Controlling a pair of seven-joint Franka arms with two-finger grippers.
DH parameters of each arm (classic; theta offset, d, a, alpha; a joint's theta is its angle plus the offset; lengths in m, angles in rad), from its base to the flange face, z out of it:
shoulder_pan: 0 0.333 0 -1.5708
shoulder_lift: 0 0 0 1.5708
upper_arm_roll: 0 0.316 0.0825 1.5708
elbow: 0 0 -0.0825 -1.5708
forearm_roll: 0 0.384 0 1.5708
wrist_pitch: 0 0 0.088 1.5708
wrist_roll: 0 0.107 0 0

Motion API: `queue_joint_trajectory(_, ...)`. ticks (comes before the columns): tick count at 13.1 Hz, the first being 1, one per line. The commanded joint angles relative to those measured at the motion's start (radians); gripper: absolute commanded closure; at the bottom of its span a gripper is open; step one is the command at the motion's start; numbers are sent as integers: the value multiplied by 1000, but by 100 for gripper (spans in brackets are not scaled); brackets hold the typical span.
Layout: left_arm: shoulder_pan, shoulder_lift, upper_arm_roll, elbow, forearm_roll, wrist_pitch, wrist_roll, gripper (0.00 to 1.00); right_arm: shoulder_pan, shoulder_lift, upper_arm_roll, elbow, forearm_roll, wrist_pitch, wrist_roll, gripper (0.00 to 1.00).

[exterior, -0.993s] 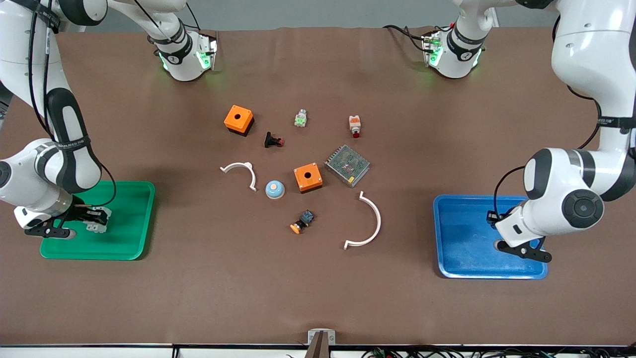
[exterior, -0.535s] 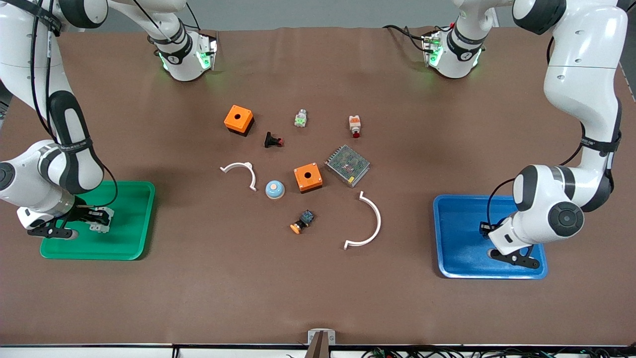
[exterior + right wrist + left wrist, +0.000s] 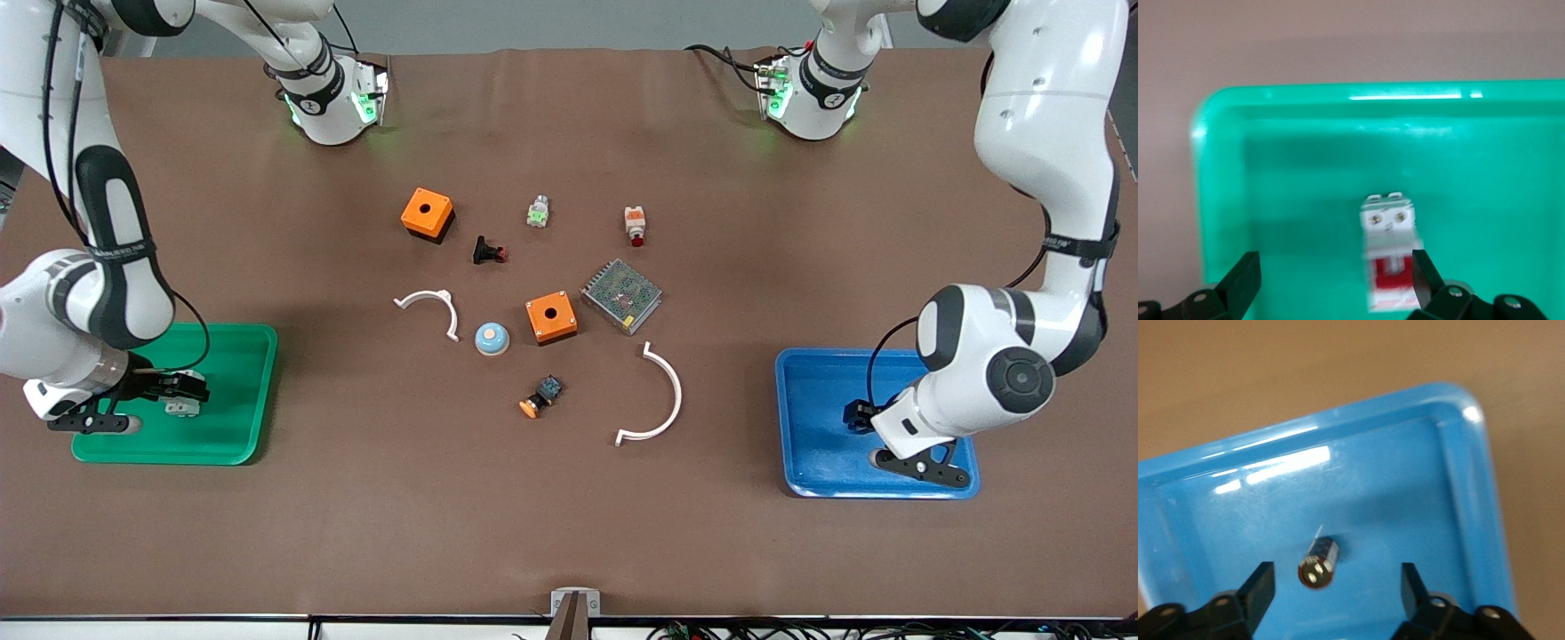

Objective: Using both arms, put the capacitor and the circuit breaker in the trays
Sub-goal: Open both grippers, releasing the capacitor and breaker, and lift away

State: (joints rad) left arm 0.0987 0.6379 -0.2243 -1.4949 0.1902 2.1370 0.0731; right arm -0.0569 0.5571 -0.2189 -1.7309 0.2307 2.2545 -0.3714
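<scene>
Parts down, one in each tray

Left gripper [image 3: 1335, 587] is well above the shallow blue plastic tray [image 3: 813, 373], jaws spread wide with nothing between them. You can see the capacitor [image 3: 1318, 561], a tiny black cylinder with a shiny silvery end, lying on its side on the tray floor in the gap, touching neither finger. Released, then, and inside the rim where it cannot roll off.

Right gripper [image 3: 1335, 277] is over the shallow green plastic tray [image 3: 240, 356], jaws likewise apart. The circuit breaker [image 3: 1388, 257], a small white rectangular block with red toggle switches and grey ends, lies flat in the tray, close to one finger; whether it touches I cannot tell.

Both placements look done to me. If you lift next, go straight up: the left gripper is already clear of its part, though I cannot be sure of that for the right.

The clutter mid-table plays no part here.
</scene>
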Motion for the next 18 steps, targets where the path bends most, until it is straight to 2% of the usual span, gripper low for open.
queue_joint_trajectory(1, -2, -166, -29, -30, -17, -107, -97, 0, 6, -31, -4, 102, -17, -183, 24, 0)
queue_joint_trajectory(3, -5, -263, -43, -24, -17, -190, -154, 0, 41, -61, 1, 123, -80, -242, 138, 0)
queue_joint_trajectory(7, 4, -430, -76, 8, -32, -398, -216, 0, 161, -149, 3, 117, -86, -354, 374, 0)
queue_joint_trajectory(9, 15, -489, -73, 12, -86, -460, -222, 0, 195, -207, 1, 117, -86, -427, 408, 0)
queue_joint_trajectory(11, 25, -524, -67, 10, -133, -494, -222, 0, 196, -275, 3, 116, -132, -514, 396, 0)
queue_joint_trajectory(12, 12, -546, -50, 4, -137, -500, -230, 0, 196, -308, 4, 117, -172, -565, 394, 0)
queue_joint_trajectory(14, -75, -573, 55, 1, -155, -561, -245, 0, 192, -368, 3, 122, -195, -645, 376, 0)
queue_joint_trajectory(15, -86, -590, 78, -1, -181, -592, -248, 0, 187, -390, 0, 125, -200, -677, 347, 0)
queue_joint_trajectory(18, -109, -627, 88, -17, -186, -643, -283, 0, 157, -404, -4, 168, -215, -749, 316, 0)
